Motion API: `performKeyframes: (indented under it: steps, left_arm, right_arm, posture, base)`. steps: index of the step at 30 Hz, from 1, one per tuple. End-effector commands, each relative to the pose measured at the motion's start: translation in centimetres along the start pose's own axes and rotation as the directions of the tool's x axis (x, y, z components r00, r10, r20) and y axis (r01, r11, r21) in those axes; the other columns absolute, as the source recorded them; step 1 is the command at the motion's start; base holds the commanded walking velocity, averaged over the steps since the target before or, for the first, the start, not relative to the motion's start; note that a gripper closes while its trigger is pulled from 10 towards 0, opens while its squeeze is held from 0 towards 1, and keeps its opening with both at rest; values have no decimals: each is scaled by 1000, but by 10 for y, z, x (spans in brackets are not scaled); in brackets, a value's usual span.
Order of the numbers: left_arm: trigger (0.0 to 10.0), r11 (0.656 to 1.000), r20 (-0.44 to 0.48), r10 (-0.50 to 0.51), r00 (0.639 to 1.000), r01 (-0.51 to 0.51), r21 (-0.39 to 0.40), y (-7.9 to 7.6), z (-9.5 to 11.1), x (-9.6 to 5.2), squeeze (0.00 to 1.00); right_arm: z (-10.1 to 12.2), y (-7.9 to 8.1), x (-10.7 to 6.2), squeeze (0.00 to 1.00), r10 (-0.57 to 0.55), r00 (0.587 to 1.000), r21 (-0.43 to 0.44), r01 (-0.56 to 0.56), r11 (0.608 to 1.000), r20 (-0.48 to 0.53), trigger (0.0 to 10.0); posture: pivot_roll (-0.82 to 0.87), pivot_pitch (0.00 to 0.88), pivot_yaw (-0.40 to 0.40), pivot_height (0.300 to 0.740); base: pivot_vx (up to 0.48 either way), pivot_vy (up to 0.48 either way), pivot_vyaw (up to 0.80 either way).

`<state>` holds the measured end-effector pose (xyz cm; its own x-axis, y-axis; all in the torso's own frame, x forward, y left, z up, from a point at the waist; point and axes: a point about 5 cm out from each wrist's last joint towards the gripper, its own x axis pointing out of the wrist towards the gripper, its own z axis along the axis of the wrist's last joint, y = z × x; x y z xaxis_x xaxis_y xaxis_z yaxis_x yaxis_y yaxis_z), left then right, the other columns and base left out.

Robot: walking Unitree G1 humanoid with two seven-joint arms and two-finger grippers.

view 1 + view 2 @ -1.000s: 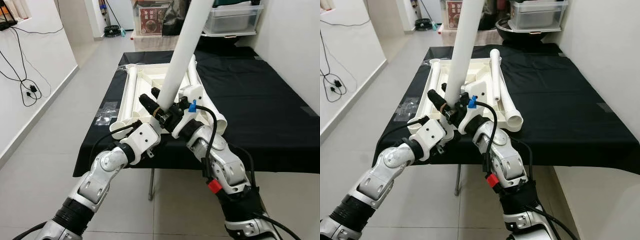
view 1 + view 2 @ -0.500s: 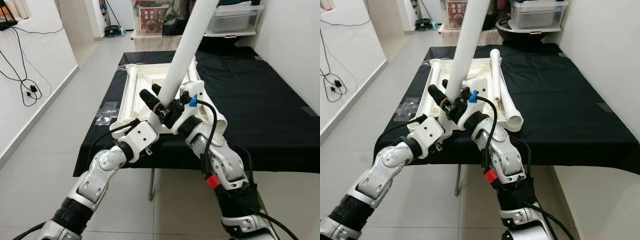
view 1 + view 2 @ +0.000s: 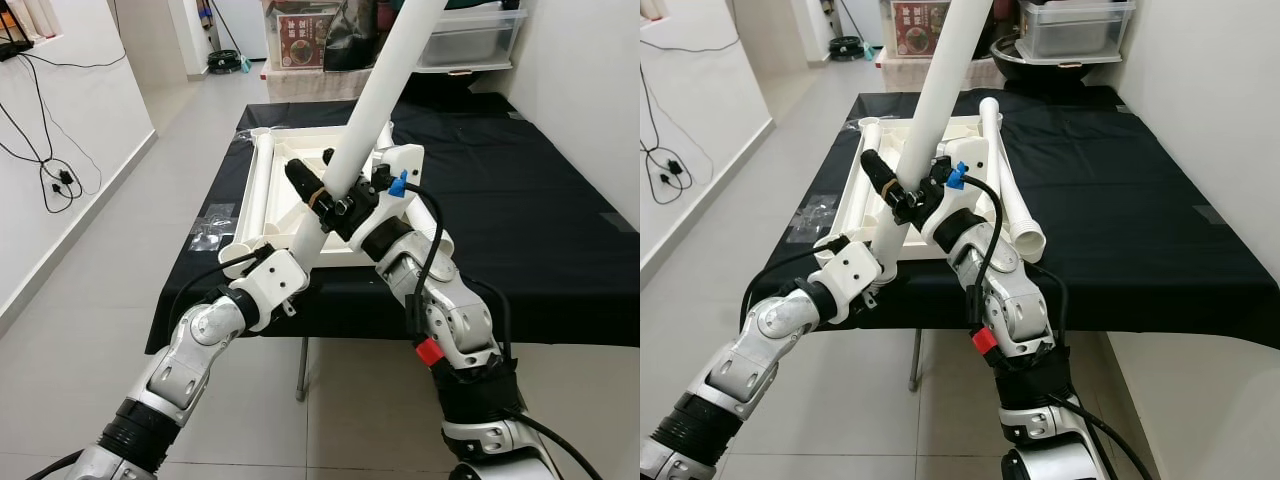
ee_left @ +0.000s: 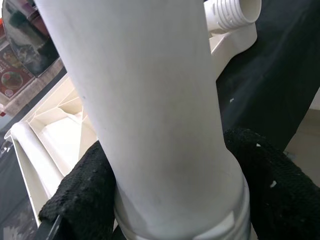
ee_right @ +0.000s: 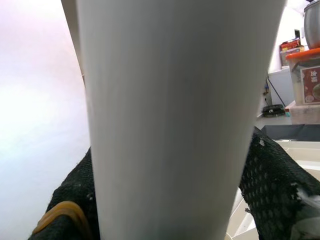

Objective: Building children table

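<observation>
A long white table leg slants up and to the right in front of me, held by both grippers. My left gripper is shut on its lower, ringed end, with black fingers on either side. Higher up, my right gripper is shut around the shaft, its fingers pressing both sides. Behind lies the upturned white tabletop on the black-covered table. Spare legs lie along its two sides.
A small plastic bag sits near the table's left edge. Boxes and a clear storage bin stand behind the table. Cables hang on the left wall. Tiled floor lies open to the left and in front.
The right gripper has risen and moved toward the table with the leg, whose top now leans further right. The left wrist has stayed low at the leg's lower end.
</observation>
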<state>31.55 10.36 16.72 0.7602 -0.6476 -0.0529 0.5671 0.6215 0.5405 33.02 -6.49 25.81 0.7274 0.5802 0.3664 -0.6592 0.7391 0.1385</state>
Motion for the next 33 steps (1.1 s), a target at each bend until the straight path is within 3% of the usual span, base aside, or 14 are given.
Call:
performKeyframes:
  steps: [1,23,33]
  left_arm:
    - [10000,999,-23,-29,999,29,27,-1,-7,-4,0]
    - [10000,998,10,-45,999,44,49,0,1,2,0]
    - [10000,998,51,-58,997,56,42,-8,11,9,0]
  right_arm:
    - [-2,4,2,0,22,1000,24,-22,999,-12,10000]
    - [-10,15,4,0,62,997,7,-61,998,-54,10000]
    - [-15,18,5,0,58,996,-1,-58,998,-70,10000]
  posture:
    - [27,20,4,740]
    - [26,22,10,740]
    - [24,20,12,740]
  base:
    - [0,0,0]
    - [0,0,0]
    - [0,0,0]
